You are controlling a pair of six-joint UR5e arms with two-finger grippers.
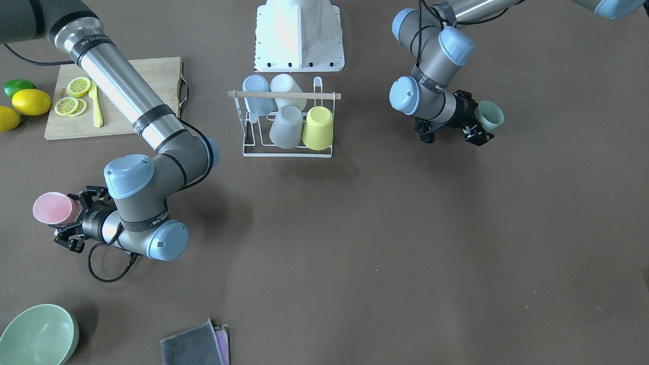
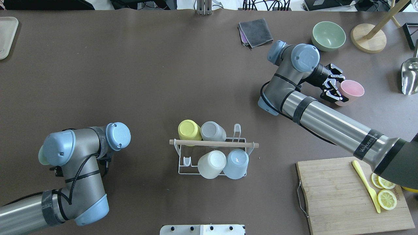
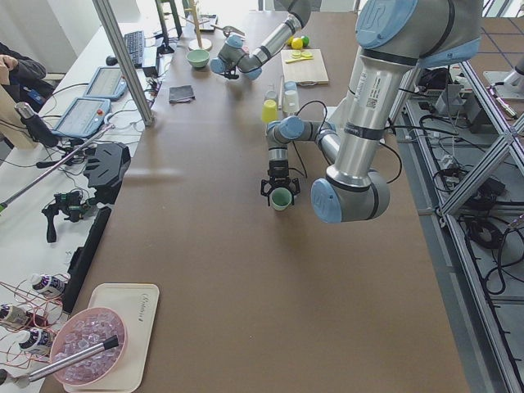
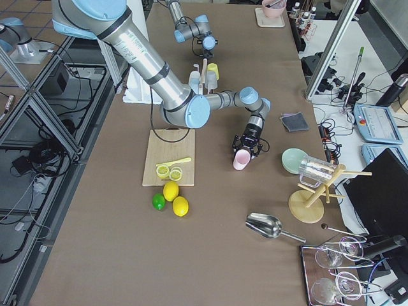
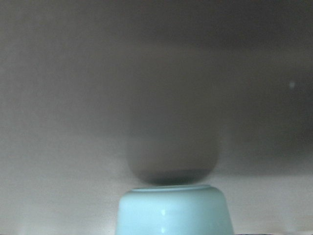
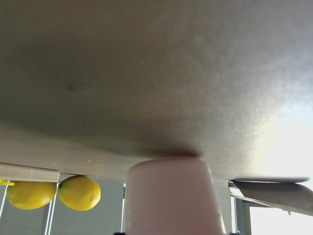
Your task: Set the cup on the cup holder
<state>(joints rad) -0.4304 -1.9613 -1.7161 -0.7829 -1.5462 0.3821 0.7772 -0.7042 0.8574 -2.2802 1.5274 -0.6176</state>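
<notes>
The cup holder [image 1: 287, 151] is a white wire rack with a wooden rod [image 2: 214, 143] across its top, at mid table. It carries a yellow [image 1: 318, 128], a grey [image 1: 285, 126], a white [image 1: 288, 87] and a light blue cup [image 1: 257, 94], all upside down. My left gripper [image 1: 478, 125] is open around a pale green cup [image 1: 490, 115], standing upright off to the rack's side; it also shows in the left wrist view [image 5: 173, 213]. My right gripper [image 2: 339, 87] is shut on a pink cup [image 2: 351, 91], held upright far from the rack.
A wooden cutting board [image 2: 336, 195] with lemon slices [image 2: 386, 199] and a yellow knife [image 2: 365, 184] lies near the right arm. Lemons and a lime [image 1: 20, 99], a green bowl [image 2: 328, 35], a grey cloth [image 2: 255, 32], a wooden stand [image 2: 368, 41] and a metal scoop [image 2: 409, 76] stand around.
</notes>
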